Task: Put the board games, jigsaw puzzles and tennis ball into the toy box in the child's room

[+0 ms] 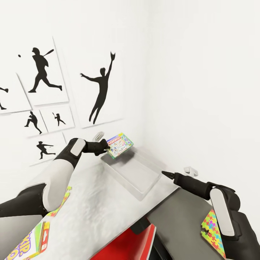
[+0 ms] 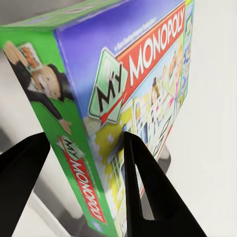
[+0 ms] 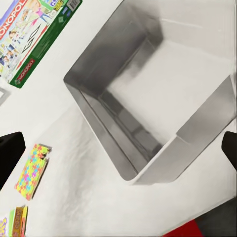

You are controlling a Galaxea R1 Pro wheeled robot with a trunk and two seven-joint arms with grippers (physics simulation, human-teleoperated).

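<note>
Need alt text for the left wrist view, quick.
The left pincer grips a green-edged My Monopoly board game by its edge, one dark finger across the printed face and the other behind the green side. White wall lies beyond.

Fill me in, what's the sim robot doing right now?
The left end effector is shut on a Monopoly board game, holding it above the far end of the toy box on the table. The box looks empty. The right end effector hovers near the box, holding nothing. A jigsaw puzzle and the Skip-Bo game lie on the table.
</note>
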